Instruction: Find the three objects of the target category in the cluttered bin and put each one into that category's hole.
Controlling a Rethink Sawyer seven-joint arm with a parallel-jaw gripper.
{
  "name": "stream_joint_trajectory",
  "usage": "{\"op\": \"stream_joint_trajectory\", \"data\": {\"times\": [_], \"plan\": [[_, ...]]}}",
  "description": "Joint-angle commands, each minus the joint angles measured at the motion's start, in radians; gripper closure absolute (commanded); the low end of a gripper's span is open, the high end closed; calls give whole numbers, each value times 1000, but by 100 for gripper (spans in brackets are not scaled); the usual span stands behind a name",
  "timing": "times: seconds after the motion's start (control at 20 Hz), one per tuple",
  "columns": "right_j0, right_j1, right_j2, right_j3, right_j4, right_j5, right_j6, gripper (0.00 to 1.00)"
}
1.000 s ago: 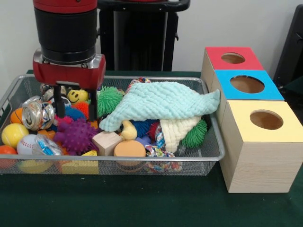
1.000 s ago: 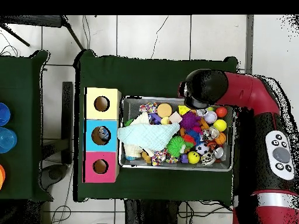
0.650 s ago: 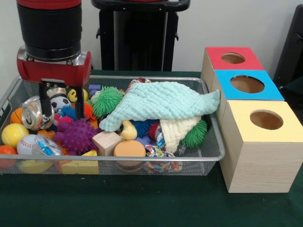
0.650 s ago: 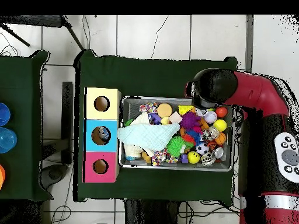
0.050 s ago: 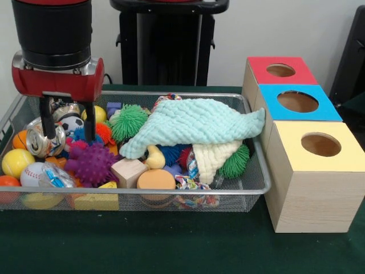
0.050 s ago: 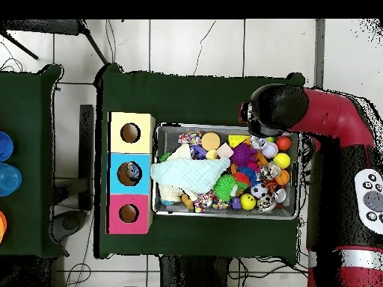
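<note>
Hovering over bin (image 5: 11, 117) corner, hand (image 5: 65, 123) is spread, empty, fingers high over the near edge, well in front of soccer ball (image 5: 70, 122). Search step judged underway. Next: descent, squeeze needed; holes (image 5: 297, 101) well apart.

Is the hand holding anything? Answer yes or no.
No: in the front view the hand hangs open over the wire bin, its fingers apart with nothing clamped between them.

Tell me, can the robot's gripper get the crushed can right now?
Probably yes. The open gripper hangs high over the bin's near edge, and the crushed can lies on top of the pile with nothing covering it.
</note>
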Motion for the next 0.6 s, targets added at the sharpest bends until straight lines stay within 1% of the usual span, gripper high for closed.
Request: {"op": "stream_joint_trajectory", "data": {"times": [0.05, 0.25, 0.35, 0.6], "plan": [[-14, 18, 83, 5, -61, 109, -331, 0], [-33, 25, 88, -17, -66, 133, -368, 0], [-39, 24, 86, -6, -66, 120, -363, 0], [-50, 23, 87, 18, -77, 37, -345, 0]]}}
